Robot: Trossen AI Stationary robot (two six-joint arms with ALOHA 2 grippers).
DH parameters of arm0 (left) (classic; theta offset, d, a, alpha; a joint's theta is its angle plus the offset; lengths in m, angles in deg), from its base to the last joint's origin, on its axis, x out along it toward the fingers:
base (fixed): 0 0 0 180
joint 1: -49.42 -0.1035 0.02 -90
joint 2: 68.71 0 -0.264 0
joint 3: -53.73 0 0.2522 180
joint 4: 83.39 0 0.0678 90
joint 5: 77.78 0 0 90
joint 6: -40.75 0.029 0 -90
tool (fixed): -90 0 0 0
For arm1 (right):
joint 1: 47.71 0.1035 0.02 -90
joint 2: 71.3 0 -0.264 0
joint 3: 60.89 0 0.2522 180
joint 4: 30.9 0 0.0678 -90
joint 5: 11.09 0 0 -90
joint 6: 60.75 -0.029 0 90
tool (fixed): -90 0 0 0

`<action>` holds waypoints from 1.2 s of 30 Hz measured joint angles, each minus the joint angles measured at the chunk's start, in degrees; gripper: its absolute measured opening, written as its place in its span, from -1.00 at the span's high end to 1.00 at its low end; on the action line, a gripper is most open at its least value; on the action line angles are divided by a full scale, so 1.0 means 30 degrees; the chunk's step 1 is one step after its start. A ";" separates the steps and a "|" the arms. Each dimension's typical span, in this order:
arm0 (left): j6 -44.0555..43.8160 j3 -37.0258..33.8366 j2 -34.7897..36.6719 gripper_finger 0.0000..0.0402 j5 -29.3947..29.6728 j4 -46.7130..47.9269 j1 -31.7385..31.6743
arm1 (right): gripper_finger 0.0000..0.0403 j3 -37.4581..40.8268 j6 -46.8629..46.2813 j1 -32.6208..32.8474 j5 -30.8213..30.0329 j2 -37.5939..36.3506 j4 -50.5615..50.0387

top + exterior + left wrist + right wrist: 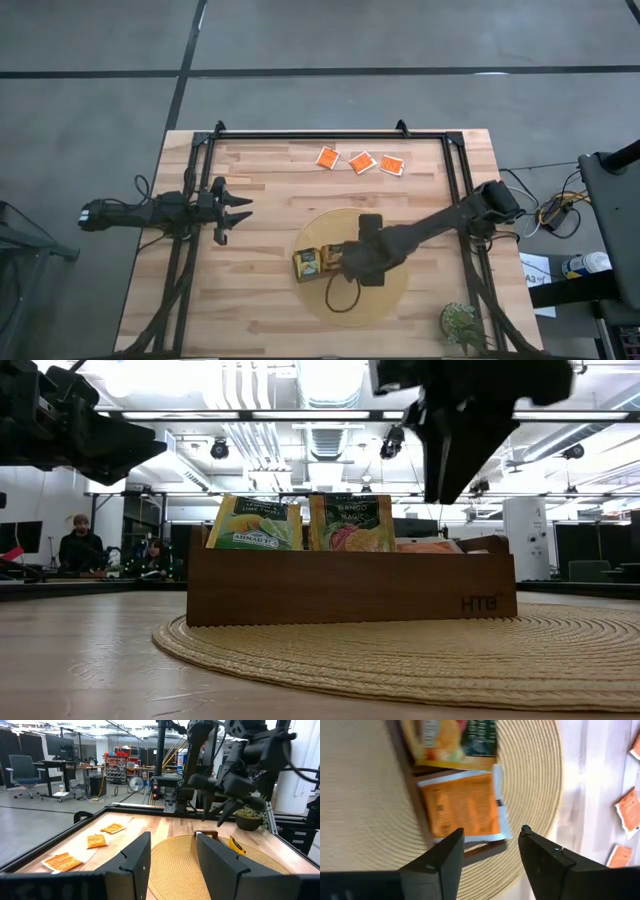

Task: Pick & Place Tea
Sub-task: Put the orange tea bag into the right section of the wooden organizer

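Right in front of my low camera is the round straw mat (400, 660), and the brown wooden tray (350, 588) sits on it. Two tea packets stand up in the tray: a green-and-yellow packet (254, 524) and, just beside it, a yellow-orange packet (351, 523). A bright orange packet (465, 809) lies flat in the end part of the tray, next to them. My right gripper (487, 862) hangs just above that orange packet. Its fingers are apart and I see nothing between them. Three more orange packets (361, 161) lie in a row on the table (260, 310), near the far edge and well apart from the tray. My left gripper (236, 208) waits over the left side of the table, with its fingers apart and nothing in them.
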 joint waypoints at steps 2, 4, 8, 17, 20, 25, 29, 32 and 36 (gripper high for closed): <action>-0.0007 0.0000 0.0000 0.24 -0.0007 0.0002 0.0002 | 0.09 0.0019 0.0558 -0.0498 0.0105 -0.0003 0.0013; -0.0003 -0.0004 0.0000 0.24 -0.0004 -0.0015 -0.0005 | 0.09 0.0104 0.1200 -0.1137 0.0726 -0.0004 0.0131; -0.0002 -0.0007 0.0000 0.24 -0.0007 -0.0011 0.0002 | 0.09 0.0590 0.2425 -0.2539 0.2555 -0.0018 0.0837; -0.0007 0.0000 0.0000 0.24 -0.0007 -0.0013 0.0002 | 0.14 0.1817 0.3616 -0.3627 0.6390 -0.0018 0.2512; -0.0004 -0.0006 0.0000 0.24 -0.0007 -0.0013 0.0002 | 0.19 0.2006 0.3479 -0.3527 0.6993 -0.0018 0.2701; -0.0007 -0.0001 0.0000 0.24 -0.0001 -0.0013 -0.0005 | 0.37 0.2317 0.3417 -0.3064 0.8073 -0.0018 0.2678; -0.0001 0.0000 0.0000 0.24 -0.0006 -0.0020 -0.0001 | 0.54 0.2281 0.3390 -0.2818 0.8145 -0.0018 0.2680; -0.0007 -0.0002 0.0002 0.24 -0.0007 -0.0018 0.0000 | 0.66 0.2171 0.3272 -0.2811 0.8145 -0.0025 0.2699; -0.0007 -0.0003 0.0000 0.24 -0.0007 -0.0014 -0.0004 | 0.83 0.2171 0.2894 -0.2818 0.8138 -0.0025 0.2683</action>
